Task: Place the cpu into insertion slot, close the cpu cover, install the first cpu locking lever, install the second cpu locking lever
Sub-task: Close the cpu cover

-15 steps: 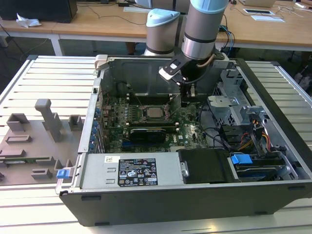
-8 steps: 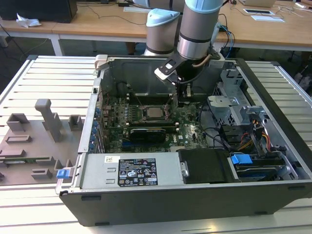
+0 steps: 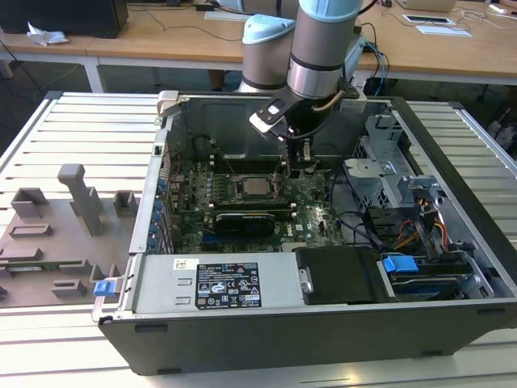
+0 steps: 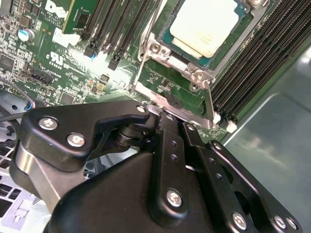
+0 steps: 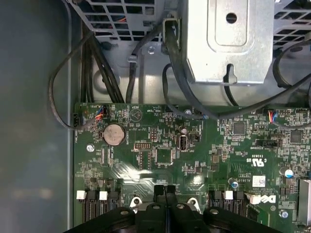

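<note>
One small square cpu with a dull silver top (image 4: 204, 24) lies flat on the green motherboard (image 5: 204, 165), beside one raised, thin silver-grey metal cpu cover (image 4: 174, 59). One thin metal lever (image 4: 209, 99) rises beside the cover's corner. One black claw (image 5: 165, 190) hangs near it, its fingertips pressed together. One open dark computer case (image 3: 283, 335) rests on the slatted grey tabletop (image 3: 81, 129).

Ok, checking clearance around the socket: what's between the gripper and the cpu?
In the second wrist view, the metal edge of the cover and a thin lever lie between the gripper and the cpu.
</note>
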{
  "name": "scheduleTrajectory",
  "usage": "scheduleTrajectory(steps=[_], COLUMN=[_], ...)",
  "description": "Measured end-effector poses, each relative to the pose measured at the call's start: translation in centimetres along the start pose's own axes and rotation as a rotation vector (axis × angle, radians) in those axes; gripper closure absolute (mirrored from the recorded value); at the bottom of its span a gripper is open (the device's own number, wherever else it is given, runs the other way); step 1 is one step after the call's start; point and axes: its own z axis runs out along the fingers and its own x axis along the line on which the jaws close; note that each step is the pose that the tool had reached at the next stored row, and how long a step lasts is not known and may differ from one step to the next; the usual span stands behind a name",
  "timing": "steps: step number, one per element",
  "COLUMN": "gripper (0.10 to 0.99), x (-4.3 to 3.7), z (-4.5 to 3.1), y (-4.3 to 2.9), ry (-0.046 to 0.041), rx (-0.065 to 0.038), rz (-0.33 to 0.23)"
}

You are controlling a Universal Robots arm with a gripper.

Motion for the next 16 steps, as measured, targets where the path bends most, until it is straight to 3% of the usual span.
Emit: scheduleTrajectory(steps=[16], gripper=[0.98], x=[0.01], z=[0.27], y=[-1.24], ry=[-0.0004], rx=[0.0], rz=[0.0])
